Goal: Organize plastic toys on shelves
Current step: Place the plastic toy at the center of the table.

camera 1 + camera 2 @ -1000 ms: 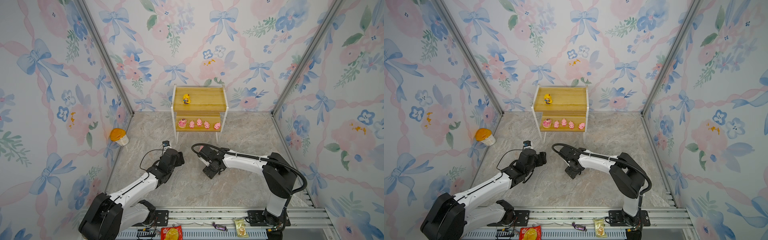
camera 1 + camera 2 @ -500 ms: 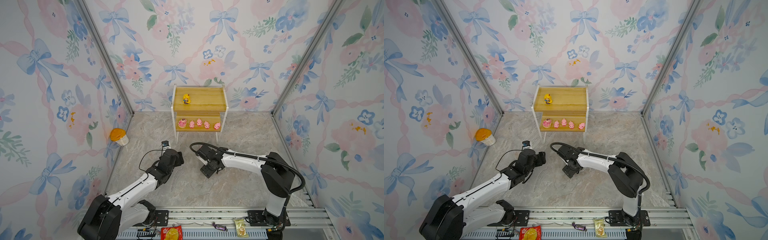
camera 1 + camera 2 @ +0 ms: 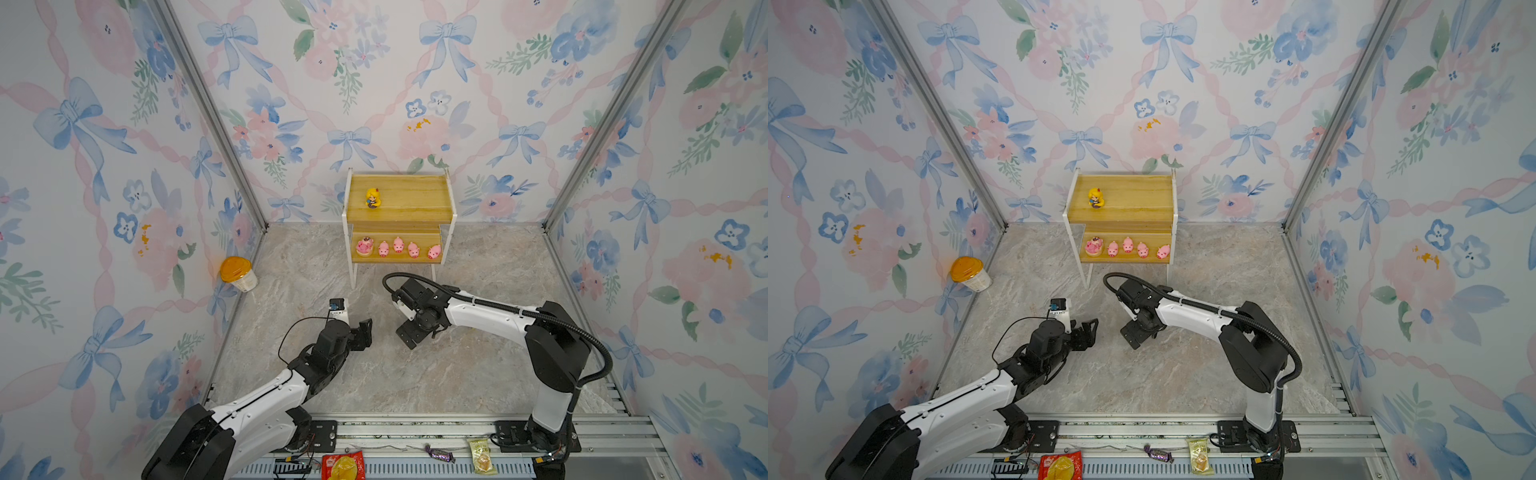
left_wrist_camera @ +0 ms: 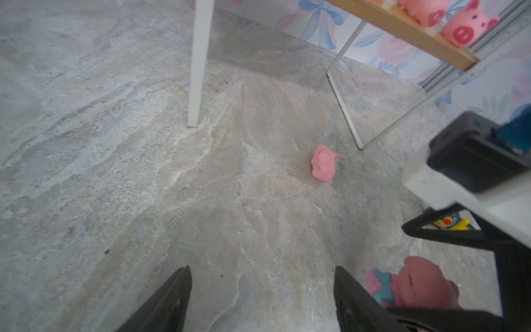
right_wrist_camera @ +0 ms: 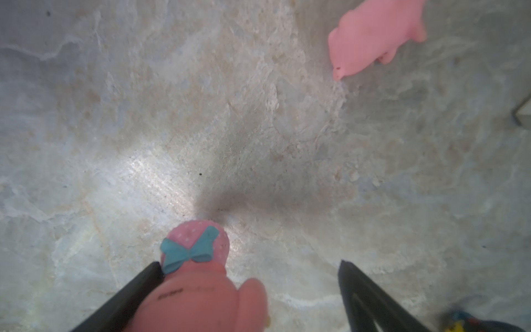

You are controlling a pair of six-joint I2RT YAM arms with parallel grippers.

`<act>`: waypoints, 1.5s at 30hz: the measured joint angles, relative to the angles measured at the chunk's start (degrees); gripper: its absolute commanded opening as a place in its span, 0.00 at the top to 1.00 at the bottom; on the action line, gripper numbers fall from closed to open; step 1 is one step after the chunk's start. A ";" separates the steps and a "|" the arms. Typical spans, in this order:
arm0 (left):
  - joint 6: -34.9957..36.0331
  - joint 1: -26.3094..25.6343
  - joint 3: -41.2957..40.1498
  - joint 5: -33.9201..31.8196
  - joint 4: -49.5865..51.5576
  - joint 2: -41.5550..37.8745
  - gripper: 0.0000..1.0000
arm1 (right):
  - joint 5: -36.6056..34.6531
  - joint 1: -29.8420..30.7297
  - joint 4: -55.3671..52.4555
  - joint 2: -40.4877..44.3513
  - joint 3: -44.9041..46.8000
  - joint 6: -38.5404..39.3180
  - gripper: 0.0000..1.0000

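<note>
Plastic toys sit partly on the small two-tier rack of yellowish wooden boards on a white metal frame (image 3: 399, 216), which stands at the back of the grey marbled counter (image 3: 436, 382). In both top views a yellow-haired doll (image 3: 372, 198) stands on the upper board. A pink pig on a round base (image 3: 364, 246) and four small pink pigs (image 3: 398, 244) line the lower board.

Only the wrist views show the toys on the counter, which the right arm hides from the top views. They are a small pink pig lying near a rack leg (image 4: 324, 165), a pink figure with a teal bow (image 5: 198, 276), and a yellow-and-black toy (image 4: 452, 223). That last toy is blurred and mostly covered by the right pincer (image 5: 247, 287).

The right pincer is spread wide. The pink figure touches one finger (image 5: 129, 296) and the other finger stands apart from it. The left pincer (image 4: 261, 299) is wide too, with only bare counter between its fingers.

A dark mark on the pink figure's body is too blurred to read. The print on the red snack packet (image 3: 343, 465) and the yellow-green packet (image 3: 482, 456) on the front rail is too small to read. A white cup with an orange lid (image 3: 237, 274) sits by the left wall.
</note>
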State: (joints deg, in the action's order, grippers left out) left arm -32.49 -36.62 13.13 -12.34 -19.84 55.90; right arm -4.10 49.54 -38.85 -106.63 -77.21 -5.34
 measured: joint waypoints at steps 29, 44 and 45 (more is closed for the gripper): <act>29.16 -10.99 -5.29 12.37 -56.59 30.51 0.12 | 13.38 -6.34 -9.38 2.97 -12.04 0.42 0.04; 31.06 -7.54 -1.25 17.09 -61.96 31.65 0.16 | 14.03 -5.75 -10.71 3.98 -12.37 0.46 0.04; 31.06 -7.54 -0.68 17.62 -61.92 32.09 0.16 | 14.03 -5.66 -10.69 3.98 -12.44 0.44 0.04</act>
State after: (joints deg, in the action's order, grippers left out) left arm -1.43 -44.16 12.45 5.28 -81.76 87.99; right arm 9.93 43.88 -49.54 -102.65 -89.65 -4.91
